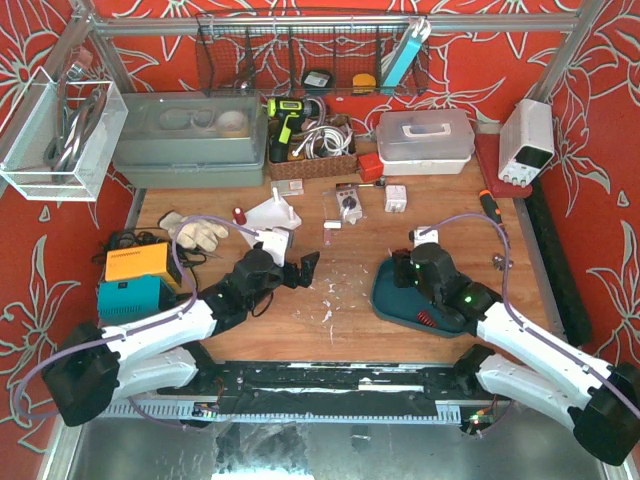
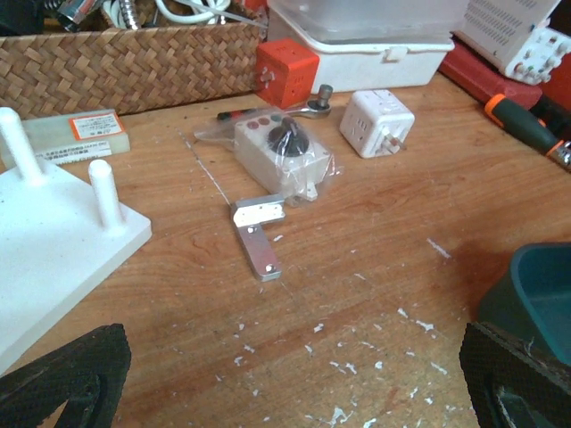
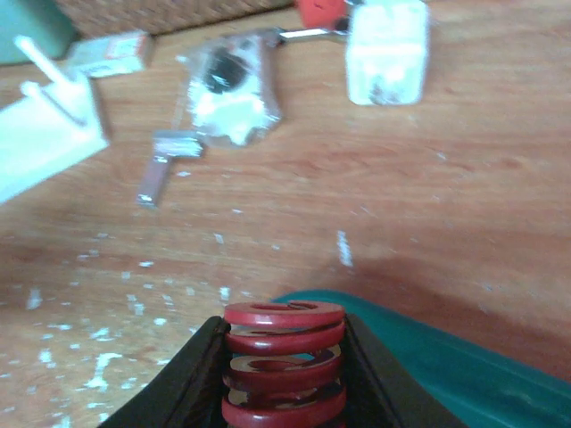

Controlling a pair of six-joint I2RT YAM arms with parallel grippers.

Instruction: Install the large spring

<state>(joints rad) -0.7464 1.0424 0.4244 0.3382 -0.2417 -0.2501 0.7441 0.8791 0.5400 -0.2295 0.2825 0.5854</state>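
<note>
The right fingers (image 3: 201, 383), matte black and wedge-shaped, are closed tight on the large spring (image 3: 284, 332), a stout red coil of flat-wound wire with a glossy painted finish. It stands upright between them, its open top ring facing the right wrist camera. The spring hangs above the far-left rim of a smooth teal plastic tray (image 3: 464, 366) with rounded corners, which lies at about 3 o'clock on the wooden worktop (image 2: 384, 250) in the overhead view. The left fingers (image 2: 62, 374), finely textured and black, are spread as wide as they go and hold nothing. They hover well above the worktop at about 9 o'clock. The wood between the arms is reddish-brown, grained and flecked with white chips. At 11 o'clock from the left fingers lies a flat white plate (image 2: 53, 241) with slim round pegs standing up from it. Beyond the fingers, at 12 o'clock, lies an L-shaped bracket (image 2: 257, 234) of bright bare metal. Past it is a pale boxy part with a black knob (image 2: 281, 156), wrapped in a clear crinkled bag. A white cube adapter (image 2: 376, 122) sits at 1 o'clock, and a woven wicker basket (image 2: 125, 62) runs along the far edge.
</note>
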